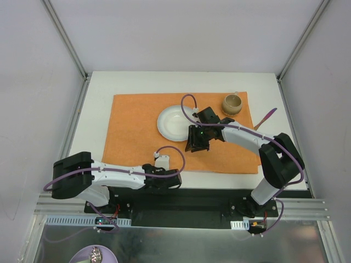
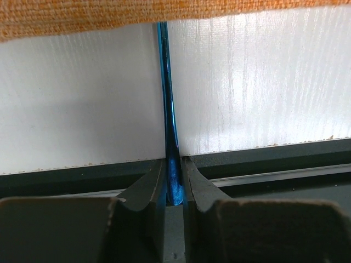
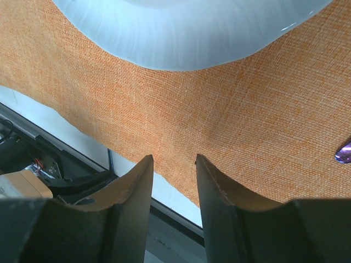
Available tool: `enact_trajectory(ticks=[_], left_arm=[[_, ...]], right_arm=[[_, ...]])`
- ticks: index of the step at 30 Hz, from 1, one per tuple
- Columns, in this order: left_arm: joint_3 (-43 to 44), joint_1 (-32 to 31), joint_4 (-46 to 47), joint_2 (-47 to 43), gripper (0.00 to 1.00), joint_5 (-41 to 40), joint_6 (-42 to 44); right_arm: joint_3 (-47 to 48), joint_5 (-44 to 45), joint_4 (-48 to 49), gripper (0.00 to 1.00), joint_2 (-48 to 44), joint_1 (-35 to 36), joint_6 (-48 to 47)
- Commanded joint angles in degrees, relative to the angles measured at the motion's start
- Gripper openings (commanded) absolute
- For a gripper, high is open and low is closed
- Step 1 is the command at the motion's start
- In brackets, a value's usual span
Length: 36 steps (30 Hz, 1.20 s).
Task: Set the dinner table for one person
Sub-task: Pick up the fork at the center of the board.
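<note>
Here the white bench (image 1: 98,109) carries an orange placemat (image 1: 131,131); at its near edge the left fingers (image 2: 192,186) clench a blue handle (image 2: 167,98), and over it the right fingers (image 3: 140,186) gape empty.

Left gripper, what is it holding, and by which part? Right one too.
The left gripper is shut on one end of a thin blue metallic utensil; which end cannot be told. The right gripper is open, holding nothing.

Placemat (image 3: 230,126): coarse woven orange cloth. Plate (image 3: 186,27): smooth, glossy white. Thin utensil handle (image 2: 167,98): mirror-bright blue metal. Dinner table (image 2: 263,82): matt white.
</note>
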Motion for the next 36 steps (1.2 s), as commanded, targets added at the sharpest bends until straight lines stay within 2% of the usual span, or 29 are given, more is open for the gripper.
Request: enact_trajectory(ticks=[1,12,20,29,36], left_arm=[[1.7,0.7,-0.8,-1.5,0.00,-0.8,3.1],[7.2,-0.7,-8.6,-5.9,0.00,-2.4,5.3],[5.6,-5.7,-13.5,-8.4,0.00,-0.4,0.2],[4.4,-18.7,-18.9,-9.0,0.00,1.9,-11.4],[5.4,-28.3,-23.3,-10.6,0.00,0.2,-17.7]], right_arm=[[0.4,0.2,-0.8,0.40,-2.1,0.2,-0.6],[0.6,0.1,-0.7,0.40,-1.8,0.4,-0.3],[0.9,0.0,-0.5,0.40,-1.6,0.5,-0.2],[1.5,0.2,-0.7,0.40,-1.4,0.5,-0.1],[3.0,0.8,-1.8,0.40,-0.7,0.5,-0.8]])
